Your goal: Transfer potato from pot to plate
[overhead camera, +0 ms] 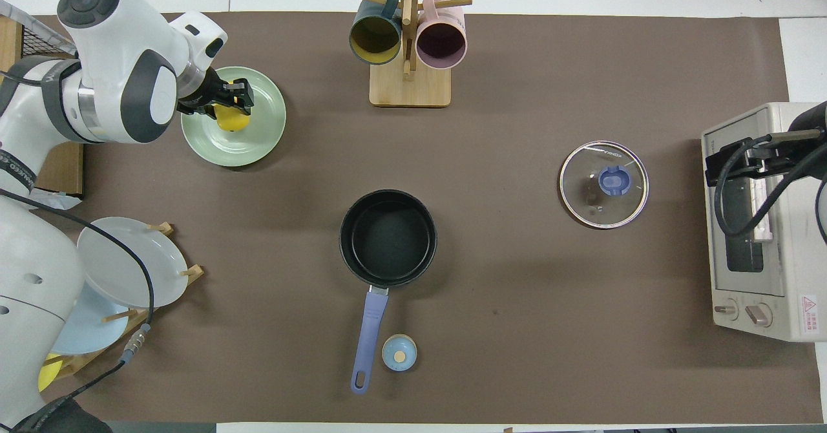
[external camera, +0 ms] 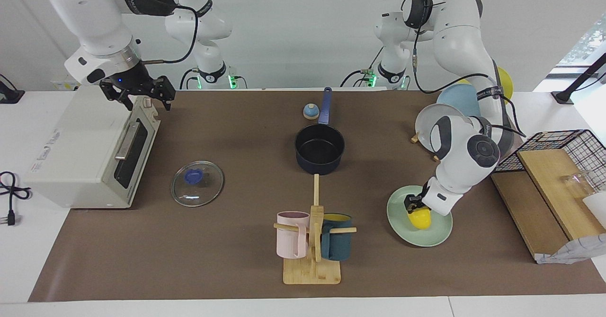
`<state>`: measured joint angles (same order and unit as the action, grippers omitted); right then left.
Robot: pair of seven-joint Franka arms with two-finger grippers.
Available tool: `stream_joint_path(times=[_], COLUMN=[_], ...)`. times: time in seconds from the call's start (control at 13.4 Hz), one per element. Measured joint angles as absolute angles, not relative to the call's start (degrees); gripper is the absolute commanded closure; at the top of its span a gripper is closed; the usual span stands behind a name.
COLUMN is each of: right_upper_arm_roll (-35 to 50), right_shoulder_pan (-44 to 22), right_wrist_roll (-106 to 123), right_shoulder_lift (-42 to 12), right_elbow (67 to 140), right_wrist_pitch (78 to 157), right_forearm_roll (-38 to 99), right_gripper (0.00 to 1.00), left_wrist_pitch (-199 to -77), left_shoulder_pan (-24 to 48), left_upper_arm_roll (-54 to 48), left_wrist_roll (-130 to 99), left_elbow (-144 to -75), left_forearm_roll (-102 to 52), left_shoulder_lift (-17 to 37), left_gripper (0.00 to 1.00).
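Two mugs on rack point(external camera: 313, 234) near plate point(external camera: 402, 227), left claw point(external camera: 416, 206) gripping potato point(external camera: 420, 219)

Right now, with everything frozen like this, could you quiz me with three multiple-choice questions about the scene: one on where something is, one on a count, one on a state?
1. Where is the potato?
A. in the pot
B. on the mint-green plate
C. on the toaster oven

2. How many mugs hang on the wooden mug rack?
A. one
B. two
C. four

3. What is the state of the pot?
A. uncovered and empty
B. covered by its lid
C. tipped on its side

Answers:
1. B: the left gripper is shut on the potato, low over the mint-green plate.
2. B: a pink mug and a dark teal mug hang there.
3. A: its black inside is bare, and the glass lid lies on the table toward the right arm's end.
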<state>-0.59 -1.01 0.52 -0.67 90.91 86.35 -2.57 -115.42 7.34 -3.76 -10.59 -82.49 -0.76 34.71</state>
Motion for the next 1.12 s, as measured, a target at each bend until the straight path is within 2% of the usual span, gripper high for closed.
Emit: stream_joint_path(times=[0.07, 0.15, 0.22, 0.45, 0.6, 1.12], right_upper_arm_roll=[-0.62, -0.65, -0.67, -0.68, -0.68, -0.68], right_shoulder_pan=[-1.01, -1.0, -0.92, -0.44, -0.4, -0.4], right_wrist_roll=[0.52, 0.52, 0.52, 0.52, 0.52, 0.52], right_shoulder_lift=[-0.67, -0.66, -0.65, -0.63, -0.59, -0.5], right_elbow=[90.91, 90.91, 90.91, 90.91, 90.91, 90.91], right_wrist_pitch=[86.36, 86.37, 86.37, 86.38, 86.4, 86.46], right_forearm_roll=[-2.56, -2.55, -2.55, -2.5, -2.48, -2.44], right_gripper=[0.0, 0.0, 0.0, 0.0, 0.0, 0.0], left_wrist_pitch=[-115.6, -116.13, -116.46, -117.51, -117.37, -97.08], left_shoulder_pan=[7.34, 7.34, 7.34, 7.29, 7.0, 4.99], left_upper_arm_roll=[-3.76, -3.76, -3.76, -3.7, -3.27, -2.1], left_wrist_roll=[-10.41, -10.15, -9.56, -8.37, -8.25, -8.05], left_elbow=[-83.09, -83.66, -84.39, -85.14, -84.75, -84.3], left_forearm_roll=[-0.61, -0.57, -0.51, -0.36, 0.26, 0.5], left_shoulder_lift=[34.59, 34.32, 33.83, 32.77, 29.93, 8.13], left_gripper=[1.0, 0.55, 0.01, 0.0, 0.0, 0.0])
